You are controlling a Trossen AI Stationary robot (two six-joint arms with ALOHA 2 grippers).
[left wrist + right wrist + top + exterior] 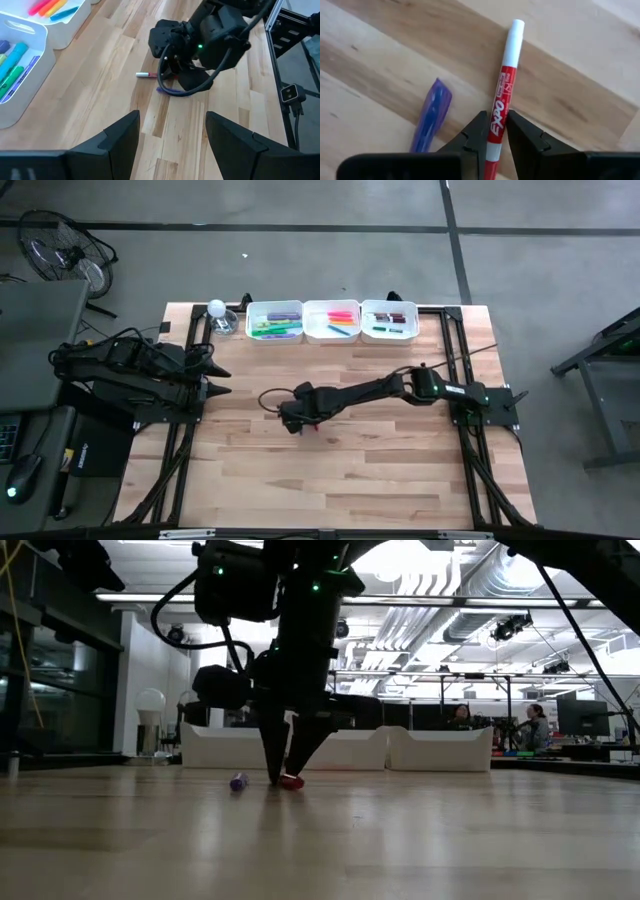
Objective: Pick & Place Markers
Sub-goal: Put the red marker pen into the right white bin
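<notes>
Pinching the red marker between nearly closed fingers, my right gripper stands at mid-table; a purple marker lies just beside. My left gripper waits open, well apart, near three white trays.

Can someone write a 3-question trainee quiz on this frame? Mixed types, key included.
1. True or false: the right gripper has its fingers on either side of the red marker.
2. What lies on the table beside the red marker?
3. Where is the left gripper? A) over the trays B) at the table's left edge, open C) holding a green marker

Key: 1 true. 2 a purple marker. 3 B.
</notes>
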